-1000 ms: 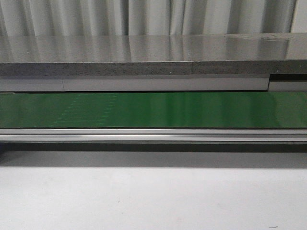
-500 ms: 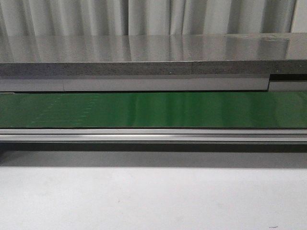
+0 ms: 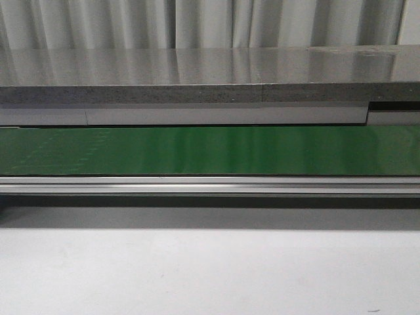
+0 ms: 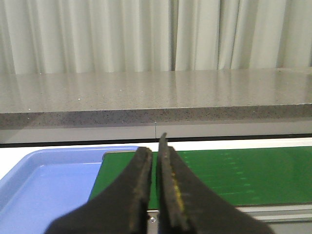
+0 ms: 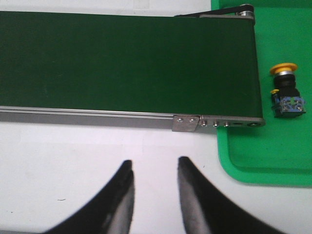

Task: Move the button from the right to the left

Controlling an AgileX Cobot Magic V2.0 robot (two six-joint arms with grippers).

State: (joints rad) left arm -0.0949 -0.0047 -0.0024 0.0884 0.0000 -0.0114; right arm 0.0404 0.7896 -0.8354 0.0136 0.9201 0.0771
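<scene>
I am seeing the right black gripper (image 5: 153, 187) hovering with jaws spread wide over the white tabletop (image 5: 73, 161). Beyond it, the yellow-capped black push-button (image 5: 286, 88) is lying in the green plastic tray (image 5: 273, 161) beside the dark green conveyor belt (image 5: 126, 63). The left gripper (image 4: 155, 161) is sitting nearly closed, apparently empty, before the blue tray (image 4: 44, 185).

Ahead of me a green conveyor belt (image 3: 210, 151) runs sideways behind its metal rail (image 3: 210, 186), grey counter (image 3: 197, 75) above, white surface (image 3: 210, 275) below.
</scene>
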